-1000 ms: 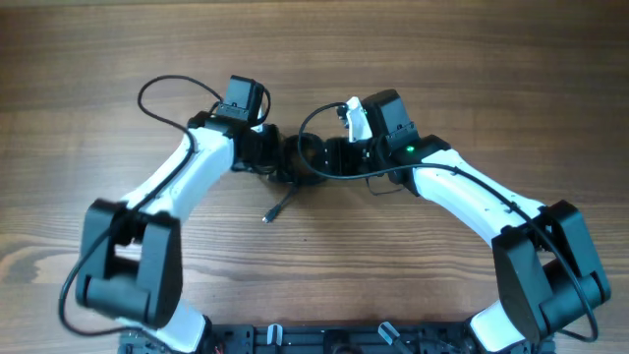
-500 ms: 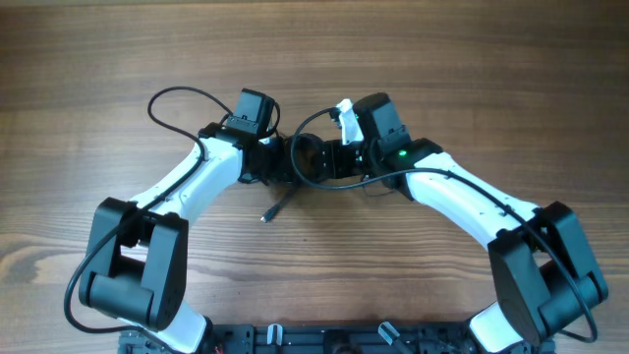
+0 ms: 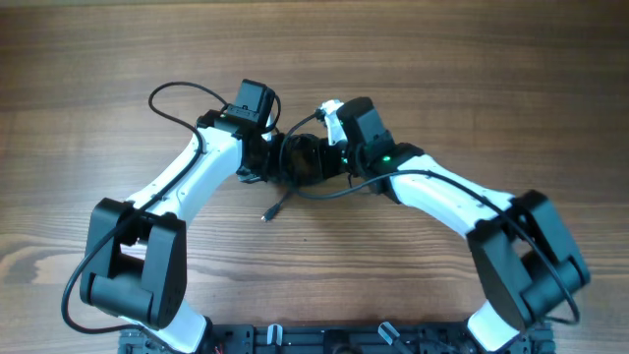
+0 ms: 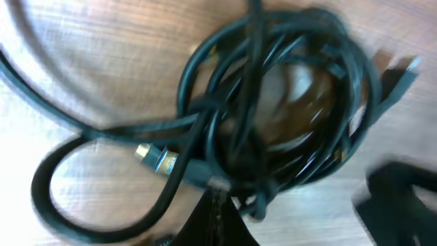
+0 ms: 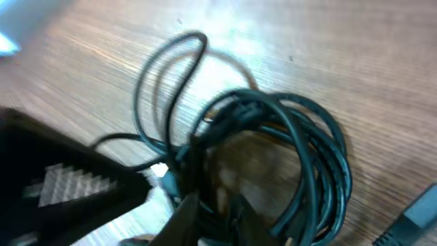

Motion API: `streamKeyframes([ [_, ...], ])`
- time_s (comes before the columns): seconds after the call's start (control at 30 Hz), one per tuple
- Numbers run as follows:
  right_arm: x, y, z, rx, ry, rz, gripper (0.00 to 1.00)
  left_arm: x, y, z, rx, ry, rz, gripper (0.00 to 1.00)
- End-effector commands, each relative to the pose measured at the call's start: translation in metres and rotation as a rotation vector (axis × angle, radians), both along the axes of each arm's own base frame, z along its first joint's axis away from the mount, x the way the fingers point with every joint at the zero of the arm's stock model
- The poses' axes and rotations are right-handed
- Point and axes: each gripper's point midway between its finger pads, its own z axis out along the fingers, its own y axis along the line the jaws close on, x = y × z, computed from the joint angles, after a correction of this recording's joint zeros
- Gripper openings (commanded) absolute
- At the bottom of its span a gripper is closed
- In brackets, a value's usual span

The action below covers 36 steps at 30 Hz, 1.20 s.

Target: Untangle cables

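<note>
Wood-grain table (image 3: pixel 472 79), overhead view. Both arms reach in from the lower corners and meet just above frame centre.

Cables (image 3: pixel 300 157): one black knotted clump lying on the table, wedged between the two grippers. One tail (image 3: pixel 275 206) trails out below the clump toward lower left and ends loose on the wood.

Left gripper (image 3: pixel 275 159): at the clump's left edge, touching it. Left wrist view: fingers (image 4: pixel 218 212) together, forming one dark point at bottom centre, tip against the lower rim of the coil. Cannot tell whether a strand is pinched there. Clump fills upper centre and right of that frame; gold plug (image 4: pixel 157 160) lies just left of the fingertip; one loop swings out to lower left.

Right gripper (image 3: pixel 329 162): at the clump's right edge, touching it. Right wrist view: ridged part of the left gripper at lower left, both right fingertips at bottom centre, close together with strands passing between. Clamped or not, cannot tell; frame is blurred. Coil sits centre-right, two thin loops rise to upper centre.
</note>
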Motion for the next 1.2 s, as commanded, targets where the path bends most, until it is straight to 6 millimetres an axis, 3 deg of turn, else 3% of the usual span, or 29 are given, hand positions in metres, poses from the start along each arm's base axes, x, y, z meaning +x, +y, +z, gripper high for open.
streamKeyframes([
  [0.0, -0.007, 0.000, -0.035, -0.017, 0.094, -0.014, 0.12, -0.006, -0.001, -0.001, -0.010, 0.031, 0.013, 0.04],
  [0.1, -0.010, -0.003, -0.041, -0.026, 0.129, -0.040, 0.11, -0.011, 0.004, -0.016, 0.021, 0.043, 0.036, 0.04],
  [0.2, -0.034, -0.016, -0.058, -0.063, 0.327, -0.137, 0.11, -0.003, 0.006, -0.019, 0.032, 0.003, 0.041, 0.04],
  [0.33, -0.066, 0.002, -0.048, 0.035, 0.461, -0.013, 0.11, 0.011, 0.001, -0.016, 0.011, -0.054, 0.043, 0.04],
  [0.43, -0.056, -0.005, -0.053, -0.011, 0.403, -0.038, 0.11, 0.015, 0.000, -0.015, 0.005, -0.070, 0.043, 0.04],
  [0.63, -0.042, 0.013, -0.010, 0.081, 0.289, 0.040, 0.18, 0.020, -0.002, -0.026, 0.001, -0.078, 0.041, 0.04],
  [0.83, -0.036, 0.017, -0.005, 0.137, 0.344, -0.052, 0.29, 0.020, -0.010, -0.037, 0.004, -0.070, 0.023, 0.04],
  [1.0, -0.026, 0.012, -0.010, 0.123, 0.347, -0.161, 0.29, 0.018, -0.012, -0.038, 0.001, -0.060, 0.037, 0.04],
  [1.17, -0.022, 0.008, -0.014, 0.116, 0.347, -0.204, 0.28, 0.014, -0.011, -0.053, 0.015, -0.023, 0.036, 0.04],
])
